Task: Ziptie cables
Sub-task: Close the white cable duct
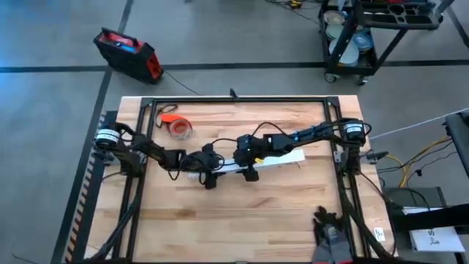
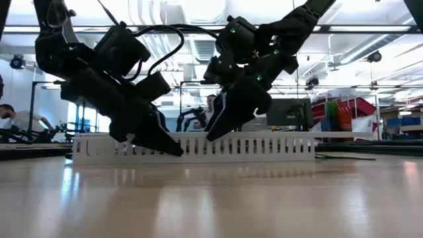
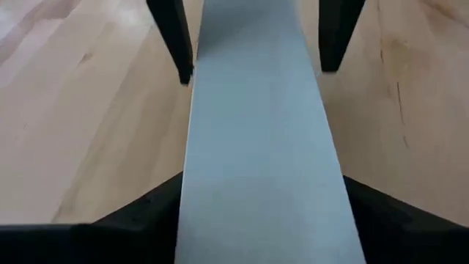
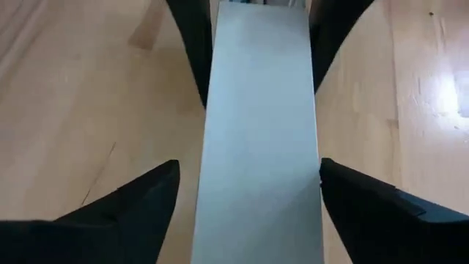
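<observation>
I have both hands down on the long white slotted channel (image 1: 282,158) lying across the middle of the tabletop (image 1: 242,213). My left hand (image 1: 210,181) straddles it toward its left end, my right hand (image 1: 251,174) further right, the two near each other. In each wrist view my dark fingers (image 3: 170,33) sit on either side of the white strip (image 4: 260,132); my left hand looks to be gripping it, but whether the tips of my right hand touch the channel walls I cannot tell.

The cables and the ziptie are not visible to me in any view; they may lie under my arms or inside the channel, but I cannot say. An orange tape roll (image 1: 178,128) sits far left on the tabletop, well apart from my hands.

I judge the channel light, rigid and smooth-sided, so it could skid if pinched unevenly; I would take it across its narrow width. The wires should be soft and springy, best gathered mid-bundle. The ziptie will be thin and slippery, best held near an end.
</observation>
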{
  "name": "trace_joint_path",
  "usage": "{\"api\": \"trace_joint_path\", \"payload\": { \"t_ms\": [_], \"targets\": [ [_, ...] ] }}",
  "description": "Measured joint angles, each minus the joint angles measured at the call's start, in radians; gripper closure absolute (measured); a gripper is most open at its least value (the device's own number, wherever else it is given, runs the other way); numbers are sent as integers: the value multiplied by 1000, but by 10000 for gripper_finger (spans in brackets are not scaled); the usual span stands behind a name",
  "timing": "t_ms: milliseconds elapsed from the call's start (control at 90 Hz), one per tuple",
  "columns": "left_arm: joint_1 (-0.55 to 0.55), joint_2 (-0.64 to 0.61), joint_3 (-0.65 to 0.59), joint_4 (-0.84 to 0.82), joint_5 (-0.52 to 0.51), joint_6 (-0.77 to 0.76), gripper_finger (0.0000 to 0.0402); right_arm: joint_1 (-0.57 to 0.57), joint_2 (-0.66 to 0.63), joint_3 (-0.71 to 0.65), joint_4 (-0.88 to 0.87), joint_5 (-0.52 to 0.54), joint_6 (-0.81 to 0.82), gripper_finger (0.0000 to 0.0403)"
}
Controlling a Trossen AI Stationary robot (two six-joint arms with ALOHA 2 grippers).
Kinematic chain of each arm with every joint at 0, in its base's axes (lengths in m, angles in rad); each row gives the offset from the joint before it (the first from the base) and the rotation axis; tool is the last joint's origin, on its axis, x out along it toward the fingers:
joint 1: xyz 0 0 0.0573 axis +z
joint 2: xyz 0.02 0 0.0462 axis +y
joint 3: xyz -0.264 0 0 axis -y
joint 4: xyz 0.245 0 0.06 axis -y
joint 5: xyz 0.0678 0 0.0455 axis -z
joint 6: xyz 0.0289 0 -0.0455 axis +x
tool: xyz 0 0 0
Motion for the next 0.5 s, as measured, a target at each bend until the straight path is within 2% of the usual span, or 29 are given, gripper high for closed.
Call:
{"api": "trace_joint_path", "payload": {
  "t_ms": [200,411,500],
  "targets": [
    [0,-140,1,-130,11,-2,135,0,-1,-5,-2,2,1,104],
    [-1,-343,0,-542,50,-83,134,-1,-2,-17,-11,4,3,129],
    [-6,-402,-14,-610,51,-127,141,-5,-2,-19,-8,5,-2,134]
  ]
}}
